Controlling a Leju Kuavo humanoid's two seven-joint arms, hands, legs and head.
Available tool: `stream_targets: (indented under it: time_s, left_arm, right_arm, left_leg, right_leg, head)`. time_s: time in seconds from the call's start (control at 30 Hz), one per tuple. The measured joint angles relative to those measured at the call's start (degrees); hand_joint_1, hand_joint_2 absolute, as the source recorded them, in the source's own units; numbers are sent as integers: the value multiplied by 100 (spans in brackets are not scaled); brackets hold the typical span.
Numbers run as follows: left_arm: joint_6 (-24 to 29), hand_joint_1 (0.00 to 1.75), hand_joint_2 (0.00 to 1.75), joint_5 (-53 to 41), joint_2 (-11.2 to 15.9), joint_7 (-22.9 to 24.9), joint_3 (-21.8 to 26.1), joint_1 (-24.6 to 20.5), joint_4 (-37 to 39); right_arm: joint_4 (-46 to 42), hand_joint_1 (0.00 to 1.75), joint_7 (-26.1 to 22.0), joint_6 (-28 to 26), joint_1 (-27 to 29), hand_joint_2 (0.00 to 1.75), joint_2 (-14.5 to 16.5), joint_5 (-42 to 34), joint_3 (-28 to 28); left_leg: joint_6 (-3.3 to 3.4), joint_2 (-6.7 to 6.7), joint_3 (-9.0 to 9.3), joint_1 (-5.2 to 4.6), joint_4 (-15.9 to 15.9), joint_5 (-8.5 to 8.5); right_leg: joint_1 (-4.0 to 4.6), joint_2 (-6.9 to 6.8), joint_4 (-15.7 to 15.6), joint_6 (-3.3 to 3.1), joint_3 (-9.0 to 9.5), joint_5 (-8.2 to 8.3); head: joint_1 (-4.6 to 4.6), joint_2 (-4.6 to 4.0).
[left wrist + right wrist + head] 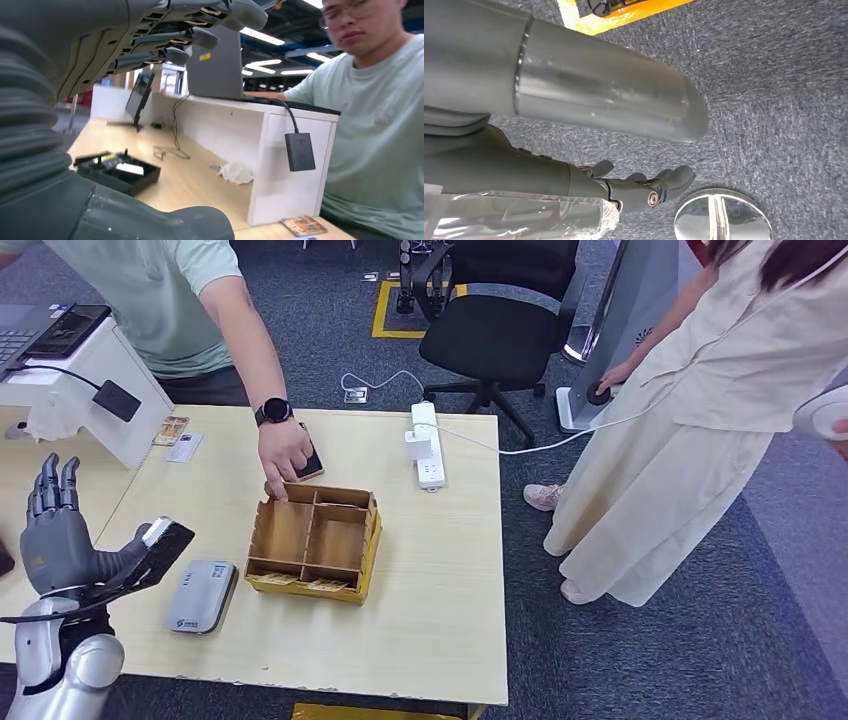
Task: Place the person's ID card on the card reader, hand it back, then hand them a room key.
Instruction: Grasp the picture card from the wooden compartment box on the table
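Left hand (60,530) raised, fingers apart

The card reader (201,596) lies left of the divided box (315,543), seemingly apart.

Silver, tube-shaped left forearm (55,665) with a rounded metal joint cap at 5 o'clock. Dark grey left hand (62,540), ribbed grey thumb-base cover (rubbery-looking), black finger segments. Right hand (644,187) dark grey too, one small round screw showing.

Person's hand (284,453) blocks the divided box (314,542); card reader (201,596) unobstructed
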Motion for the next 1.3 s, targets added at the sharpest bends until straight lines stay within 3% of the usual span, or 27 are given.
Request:
stream_targets:
  time_s: [0.33, 0.73, 1.3]
  left_arm:
    - [-194, 0, 175, -956, 148, -197, -55, 799, -610]
    - [-289, 0, 175, -1088, 233, -196, -296, 908, -677]
    - [-1057, 0, 175, -696, 833, -364, -662, 1338, -1052]
  right_arm:
    - [0, 0, -32, 6, 5, 0, -17, -4, 0]
    - [0, 0, -39, 6, -7, 0, -17, -3, 0]
    - [0, 0, -116, 26, -5, 0, -36, -73, -3]
  left_leg:
    - [1, -2, 0, 0, 0, -1]
    - [1, -2, 1, 0, 0, -1]
    - [1, -2, 1, 0, -1, -1]
  right_leg:
    - [0, -3, -1, 1, 0, -2]
    - [0, -5, -1, 0, 0, -2]
    - [0, -5, -1, 0, 0, -2]
  head:
    - [0, 0]
    - [-1, 0]
    - [1, 1]
